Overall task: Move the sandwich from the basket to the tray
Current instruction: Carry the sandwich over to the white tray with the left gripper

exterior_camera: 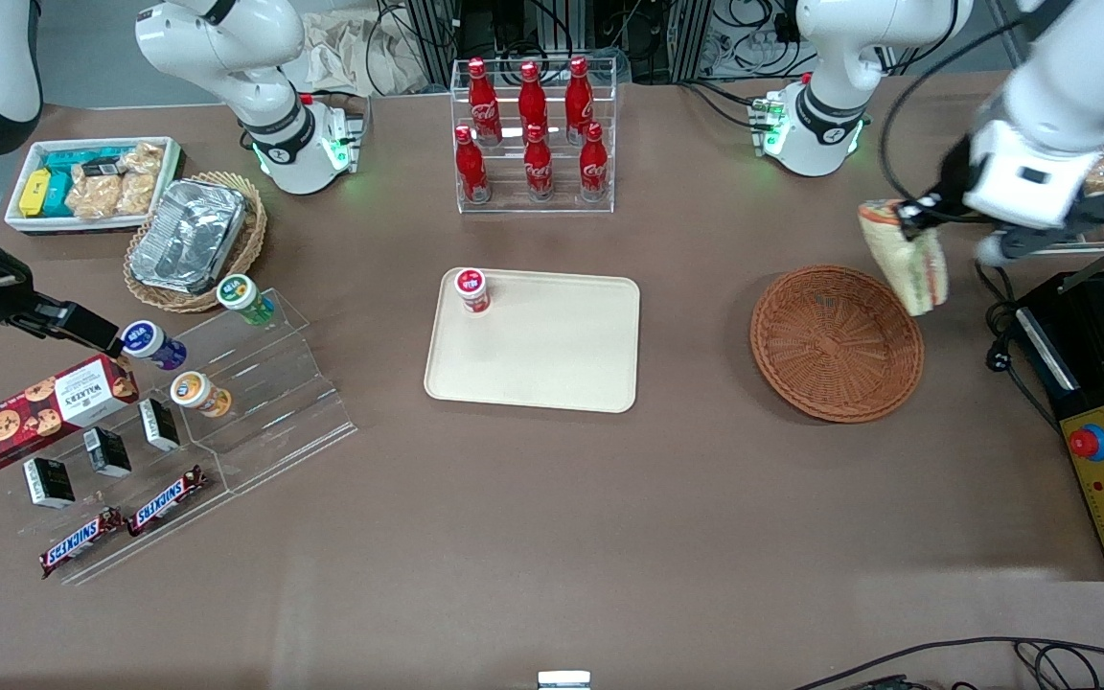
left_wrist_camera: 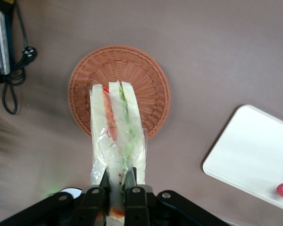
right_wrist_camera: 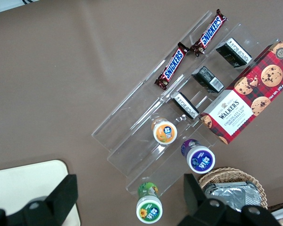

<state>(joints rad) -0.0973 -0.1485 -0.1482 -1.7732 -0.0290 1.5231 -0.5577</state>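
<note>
My gripper [exterior_camera: 918, 222] [left_wrist_camera: 117, 181] is shut on the clear-wrapped sandwich [exterior_camera: 907, 254] [left_wrist_camera: 116, 133], a pale bread wedge with orange, green and red layers. It hangs in the air above the rim of the round reddish-brown basket [exterior_camera: 837, 343] [left_wrist_camera: 146, 80], at the basket's edge toward the working arm's end. The basket holds nothing. The cream-beige tray [exterior_camera: 535, 341] [left_wrist_camera: 251, 153] lies flat at the table's middle, well apart from the sandwich.
A small red-lidded cup [exterior_camera: 471, 288] stands on the tray's corner farthest from the front camera. A clear rack of red bottles [exterior_camera: 533, 134] stands farther back. A black machine [exterior_camera: 1103, 412] and its cable [left_wrist_camera: 12, 82] sit at the working arm's end.
</note>
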